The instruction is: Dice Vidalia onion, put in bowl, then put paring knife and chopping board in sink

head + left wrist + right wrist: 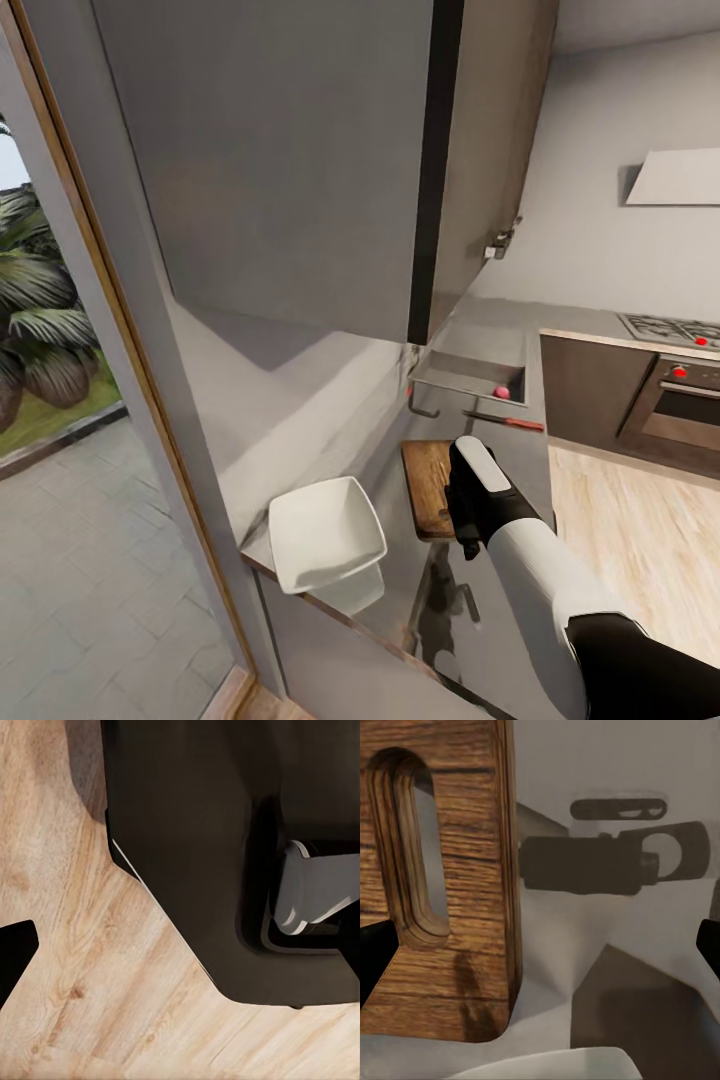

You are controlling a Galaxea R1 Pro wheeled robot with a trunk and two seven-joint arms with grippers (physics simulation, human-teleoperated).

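Your right tool [468, 545], jaws spread wide and empty, is hovering over the chopping board's [428, 487] handle end. The onion [501, 393] is sitting in the sink [470, 372]; you are risking nudging the board toward the bowl [325, 533].

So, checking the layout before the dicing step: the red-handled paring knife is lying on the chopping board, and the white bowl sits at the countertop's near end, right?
Not quite. In the head view the paring knife lies on the countertop beside the sink, beyond the chopping board, not on it. The bowl does sit at the near end.
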